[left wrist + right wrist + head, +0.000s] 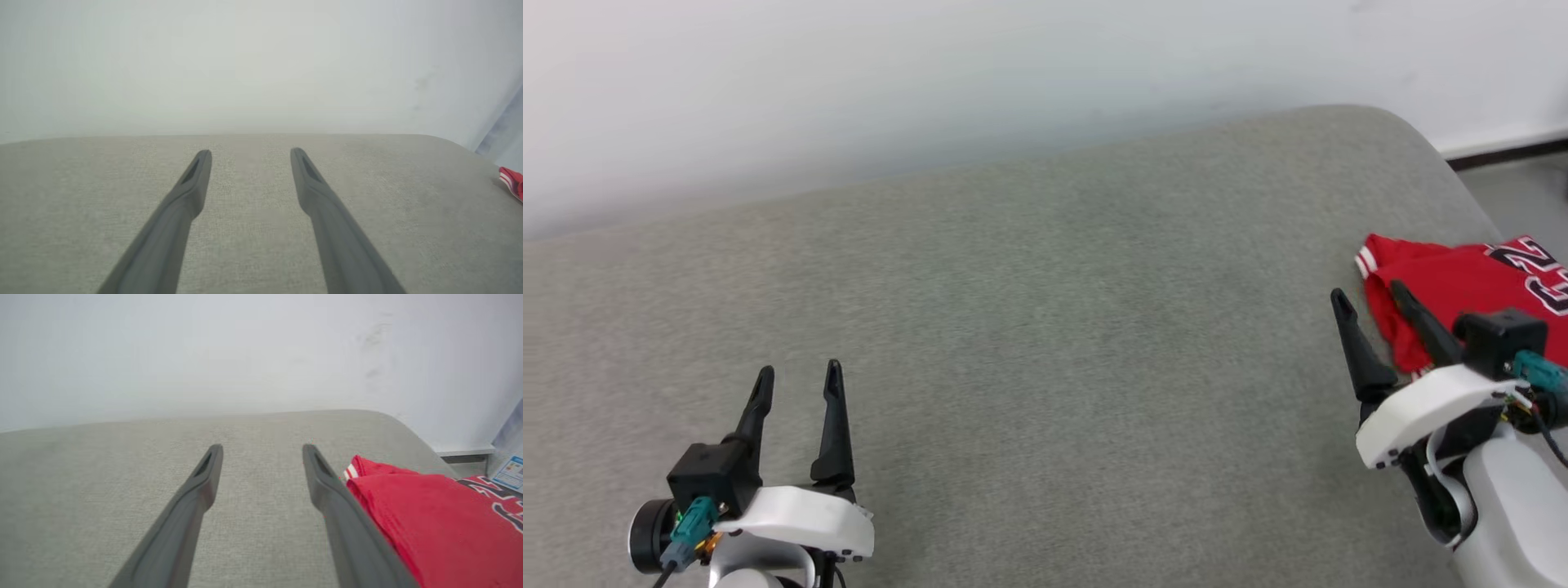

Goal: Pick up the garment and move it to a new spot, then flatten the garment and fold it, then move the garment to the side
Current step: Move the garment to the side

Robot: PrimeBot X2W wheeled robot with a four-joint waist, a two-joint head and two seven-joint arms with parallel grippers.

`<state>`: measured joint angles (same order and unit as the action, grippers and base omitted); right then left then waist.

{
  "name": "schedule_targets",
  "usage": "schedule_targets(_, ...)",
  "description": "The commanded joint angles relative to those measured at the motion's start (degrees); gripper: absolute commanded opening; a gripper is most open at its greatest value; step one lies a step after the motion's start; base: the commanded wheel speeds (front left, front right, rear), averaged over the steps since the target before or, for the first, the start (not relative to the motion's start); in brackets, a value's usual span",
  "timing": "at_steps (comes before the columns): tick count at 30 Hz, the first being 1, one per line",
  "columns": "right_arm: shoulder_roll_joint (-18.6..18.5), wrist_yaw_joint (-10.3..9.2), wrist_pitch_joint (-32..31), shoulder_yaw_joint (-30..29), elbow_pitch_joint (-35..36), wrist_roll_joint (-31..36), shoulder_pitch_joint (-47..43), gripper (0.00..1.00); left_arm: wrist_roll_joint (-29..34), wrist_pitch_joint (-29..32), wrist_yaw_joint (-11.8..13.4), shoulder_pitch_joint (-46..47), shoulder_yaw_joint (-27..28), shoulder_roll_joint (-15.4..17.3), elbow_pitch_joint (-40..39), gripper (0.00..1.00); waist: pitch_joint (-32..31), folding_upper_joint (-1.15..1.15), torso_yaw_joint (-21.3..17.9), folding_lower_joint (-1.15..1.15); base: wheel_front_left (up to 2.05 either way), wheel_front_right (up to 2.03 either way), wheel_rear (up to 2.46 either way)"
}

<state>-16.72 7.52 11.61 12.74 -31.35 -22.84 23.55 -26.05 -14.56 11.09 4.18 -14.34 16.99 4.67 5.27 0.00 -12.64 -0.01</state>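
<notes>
Both pairs of jaws are standing wide apart and gripping nothing. I'm seeing the left gripper (799, 369) hovering over the bare grey cushion (1045, 327), well apart from the garment (1454, 278). The right gripper (1367, 291) is hanging just beside it, one finger lying along the red cloth's edge in the right wrist view. The garment is sitting at the cushion's far right end as a compact red shape, striped trim at one corner, and it's running off the head view, so I can't tell how neatly it's folded. I'm reading this two ways: a bundle waiting to be lifted, or a folded shirt already set aside. I'm not committing to a move until that's settled.
</notes>
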Motion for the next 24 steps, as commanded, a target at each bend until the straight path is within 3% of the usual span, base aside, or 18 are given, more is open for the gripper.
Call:
schedule_targets(1,0.9,-0.05,-0.4,-0.8,3.2,0.7,-2.8,1.0,0.1,-0.3,0.2,-1.0,0.5,0.3,0.1,1.0,-2.0,0.0,3.2,0.01,0.0,0.0,0.0)
schedule_targets(7,4.4,-0.05,-3.8,-4.7,15.3,3.7,-11.3,1.0,0.6,-0.5,0.4,-3.0,2.3,1.8,-0.3,1.0,-3.7,0.0,6.6,0.01,0.0,0.0,0.0)
schedule_targets(13,6.9,-0.05,-7.8,-7.5,23.2,6.3,-18.2,1.0,0.6,-0.5,0.2,-5.8,2.1,2.4,-0.4,1.0,-5.9,0.0,7.4,0.01,0.0,0.0,0.0)
schedule_targets(24,9.0,-0.05,-13.0,-10.9,31.0,8.8,-25.2,1.0,0.0,-0.5,0.4,-8.6,0.8,1.6,-0.2,1.0,-7.7,0.0,7.1,0.01,0.0,0.0,0.0)
